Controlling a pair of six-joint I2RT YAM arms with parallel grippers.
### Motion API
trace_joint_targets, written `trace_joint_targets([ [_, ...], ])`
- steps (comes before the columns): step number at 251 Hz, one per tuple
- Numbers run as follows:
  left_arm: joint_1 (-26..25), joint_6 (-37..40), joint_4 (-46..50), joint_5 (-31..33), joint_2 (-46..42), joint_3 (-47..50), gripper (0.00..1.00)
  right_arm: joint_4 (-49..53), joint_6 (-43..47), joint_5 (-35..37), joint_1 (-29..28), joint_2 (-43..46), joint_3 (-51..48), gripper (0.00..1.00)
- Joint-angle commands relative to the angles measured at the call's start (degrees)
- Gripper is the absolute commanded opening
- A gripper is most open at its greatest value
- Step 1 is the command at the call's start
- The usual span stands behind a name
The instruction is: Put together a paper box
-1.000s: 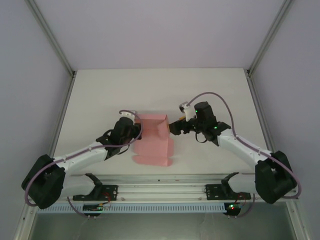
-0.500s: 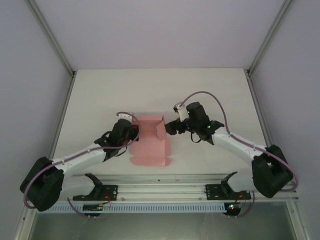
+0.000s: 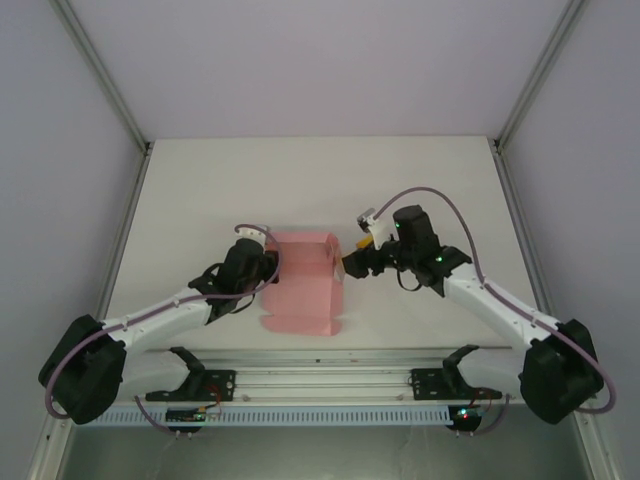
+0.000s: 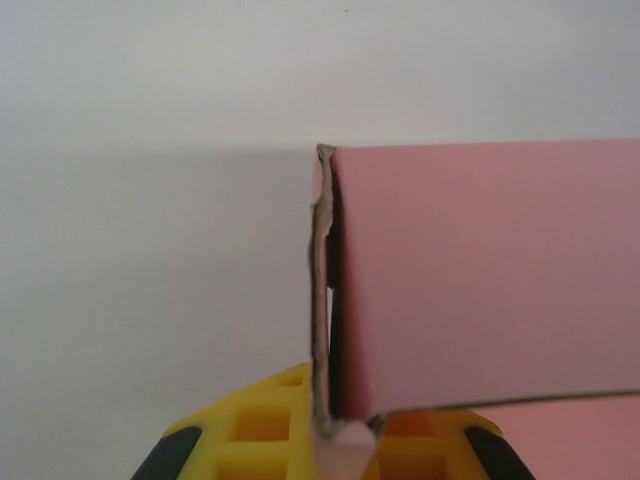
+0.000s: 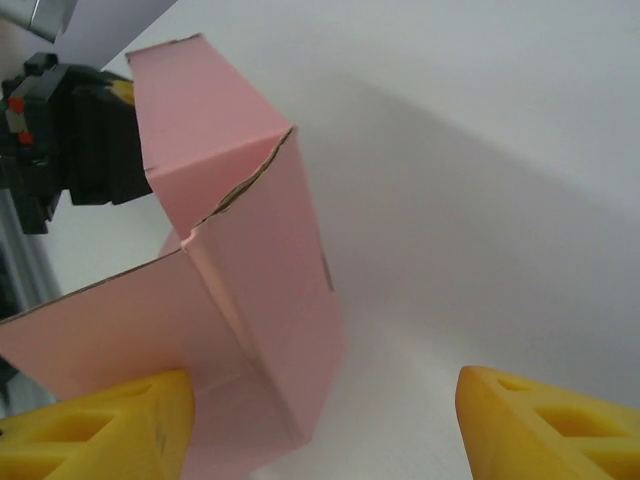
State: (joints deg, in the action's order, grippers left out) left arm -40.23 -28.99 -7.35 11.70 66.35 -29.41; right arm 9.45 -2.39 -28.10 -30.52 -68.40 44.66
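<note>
The pink paper box (image 3: 300,285) lies partly folded at the table's middle, its back and side walls raised and its front panel flat. My left gripper (image 3: 270,268) is shut on the box's left wall; in the left wrist view the card edge (image 4: 322,300) stands upright between the yellow fingers (image 4: 255,435). My right gripper (image 3: 350,266) is open just beside the box's right wall. In the right wrist view its yellow fingers (image 5: 100,430) stand wide apart, the left one by the pink wall (image 5: 260,300), nothing held between them.
The white table (image 3: 430,190) has free room behind and to both sides of the box. The metal rail with the arm bases (image 3: 320,380) runs along the near edge. In the right wrist view, the black left gripper body (image 5: 70,140) shows behind the box.
My right gripper pushed left against the box's right flap, then drew back to the right. The right wall now stands more upright. The left gripper kept its hold.
</note>
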Motion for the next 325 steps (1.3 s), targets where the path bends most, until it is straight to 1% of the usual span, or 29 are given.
trace_joint_targets([
  [1,-0.16,0.37,-1.43,-0.90,-0.88,-2.24,0.00,-0.87,3.02,-4.13,-2.71,-3.60,4.62,0.71],
  [15,-0.19,0.25,-1.61,-0.98,-0.91,-2.32,0.00,-0.62,4.05,-1.69,-4.42,-5.89,6.32,0.71],
  [36,-0.16,0.25,-1.64,-1.39,-1.08,-2.41,0.00,-0.57,4.00,4.98,-6.48,-9.33,8.90,0.71],
  [48,-0.19,0.25,-1.69,-1.51,-1.22,-2.42,0.00,-0.89,3.32,10.41,-7.42,-11.19,10.23,0.71],
  [71,-0.15,-0.25,-1.52,-1.30,-1.56,-2.48,0.00,-2.08,0.42,21.72,-9.30,-14.41,12.64,0.68],
  [79,-0.20,-0.51,-1.34,-1.03,-1.65,-2.42,0.00,-2.49,-0.31,26.58,-10.44,-15.35,13.33,0.63],
  [95,-0.17,-1.05,-0.84,-0.38,-1.79,-2.50,0.00,-3.71,-0.61,34.02,-12.73,-17.03,14.12,0.55],
  [109,-0.18,-1.53,-0.38,0.09,-1.86,-2.58,0.00,-4.71,-0.98,40.19,-14.61,-18.42,14.62,0.41],
  [122,-0.20,-1.94,0.01,0.46,-2.00,-2.57,0.00,-4.19,-1.99,46.19,-16.10,-19.96,15.66,0.34],
  [141,-0.24,-3.64,1.46,2.62,-2.16,-3.14,0.00,-0.74,-3.41,53.98,-17.40,-22.53,18.12,0.27],
  [154,-0.28,-4.71,3.41,4.74,-2.06,-3.91,0.00,3.36,-5.54,60.38,-18.06,-24.47,20.51,0.15],
  [169,-0.25,-6.10,5.75,7.25,-1.90,-4.83,0.00,9.61,-9.32,66.99,-18.69,-26.76,22.97,0.06],
  [177,-0.22,-6.52,6.94,8.21,-1.67,-5.28,0.00,13.25,-10.58,68.86,-19.02,-27.81,24.05,0.04],
  [186,-0.28,-7.63,8.38,9.53,-1.49,-5.85,0.00,15.73,-11.63,72.50,-19.13,-28.80,25.64,0.04],
  [193,-0.28,-8.52,9.61,10.66,-1.30,-6.32,0.00,17.16,-11.98,75.01,-19.10,-29.51,26.05,0.00],
  [221,-0.20,-11.14,14.09,14.02,-0.74,-7.91,0.00,21.57,-13.18,83.85,-19.28,-31.57,26.88,0.00],
  [238,-0.20,-11.73,15.57,14.79,-0.60,-8.45,0.00,22.30,-12.34,87.14,-19.00,-32.19,26.57,0.00],
  [263,-0.20,-11.77,15.92,14.31,-0.74,-8.82,0.00,20.66,-9.57,86.57,-18.06,-31.43,25.33,0.00],
  [277,-0.20,-11.66,15.37,13.76,-0.65,-8.82,0.00,15.21,-5.25,83.00,-18.07,-29.74,22.73,0.00],
  [303,-0.20,-11.05,14.02,11.80,-0.50,-8.88,0.00,4.67,0.17,73.07,-18.15,-25.11,17.41,0.00],
  [309,-0.20,-10.92,13.86,11.25,-0.31,-8.89,0.00,2.74,1.34,70.70,-18.17,-24.27,16.37,0.05],
  [317,-0.19,-11.03,13.73,10.77,-0.23,-9.01,0.00,1.71,1.94,67.42,-18.12,-23.28,15.58,0.14],
  [325,-0.13,-11.08,13.35,10.21,-0.16,-9.10,0.00,0.77,2.18,65.97,-18.17,-22.51,15.07,0.18],
])
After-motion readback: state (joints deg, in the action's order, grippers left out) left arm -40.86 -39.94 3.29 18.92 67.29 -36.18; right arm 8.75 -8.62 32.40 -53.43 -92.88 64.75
